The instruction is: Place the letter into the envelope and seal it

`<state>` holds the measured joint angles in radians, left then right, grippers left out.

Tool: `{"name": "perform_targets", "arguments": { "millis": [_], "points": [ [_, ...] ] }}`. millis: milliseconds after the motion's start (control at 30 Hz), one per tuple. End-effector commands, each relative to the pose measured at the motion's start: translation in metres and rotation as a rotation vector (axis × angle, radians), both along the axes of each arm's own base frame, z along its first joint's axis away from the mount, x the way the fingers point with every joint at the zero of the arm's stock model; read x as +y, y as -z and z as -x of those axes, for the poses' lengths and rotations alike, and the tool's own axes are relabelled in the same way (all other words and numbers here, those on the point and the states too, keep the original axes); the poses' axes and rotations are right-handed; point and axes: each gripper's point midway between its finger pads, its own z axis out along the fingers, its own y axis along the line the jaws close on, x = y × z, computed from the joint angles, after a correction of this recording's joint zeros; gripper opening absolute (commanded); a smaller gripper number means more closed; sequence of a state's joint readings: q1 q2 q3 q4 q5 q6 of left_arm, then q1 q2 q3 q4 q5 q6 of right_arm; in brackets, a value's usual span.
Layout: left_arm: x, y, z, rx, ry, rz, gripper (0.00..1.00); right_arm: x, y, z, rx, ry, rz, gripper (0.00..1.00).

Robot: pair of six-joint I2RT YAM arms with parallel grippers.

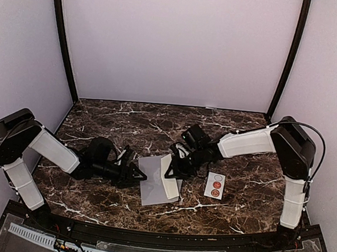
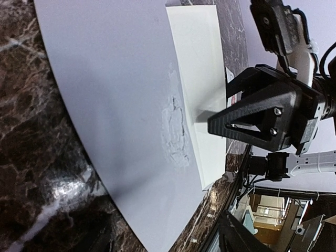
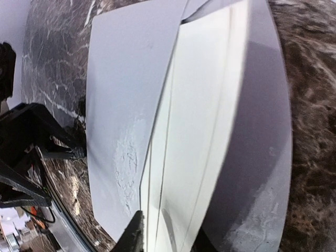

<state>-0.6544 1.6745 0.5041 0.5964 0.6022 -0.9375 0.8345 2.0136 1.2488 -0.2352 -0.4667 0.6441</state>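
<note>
Grey-lavender envelope [image 1: 150, 186] flat on the marble table [image 1: 97, 126], just beside the sticker strip [image 1: 215, 185], on its left-arm side. Long axis running from near edge to far, slightly skewed; mouth and open flap turned toward the strip. White folded letter [image 1: 170, 179] between envelope body and strip, along the same axis, resting on the open flap with one long edge at the mouth, mostly outside by the look of it. So: insertion barely begun, flap not yet folded, sealing not yet done, round seals untouched on the strip. Now the right gripper [image 1: 172, 167]: down on the letter, one fingertip on the paper; pinching or merely touching, cannot tell. And the left gripper [image 1: 136, 173]: at the envelope edge farthest from the strip, jaws apart, nothing visibly between them.
</note>
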Motion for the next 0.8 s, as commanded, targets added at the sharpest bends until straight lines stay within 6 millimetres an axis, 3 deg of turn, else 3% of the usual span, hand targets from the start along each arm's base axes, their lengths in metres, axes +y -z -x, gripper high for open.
{"name": "perform_targets", "arguments": {
  "millis": [0,133,333,767],
  "points": [
    [0.018,0.01,0.002,0.003,-0.044,-0.108,0.66,-0.006,-0.039,-0.006,-0.101,0.001,0.021,0.33],
    [0.02,0.002,-0.001,-0.021,-0.052,-0.119,0.66,-0.019,-0.052,-0.009,-0.151,0.013,0.08,0.41],
    [0.019,-0.006,-0.004,-0.043,-0.053,-0.12,0.66,-0.025,-0.059,-0.011,-0.187,0.024,0.096,0.41],
    [0.016,0.008,-0.007,-0.015,-0.045,-0.143,0.59,-0.009,-0.02,-0.014,-0.126,0.018,0.09,0.26]
  ]
}}
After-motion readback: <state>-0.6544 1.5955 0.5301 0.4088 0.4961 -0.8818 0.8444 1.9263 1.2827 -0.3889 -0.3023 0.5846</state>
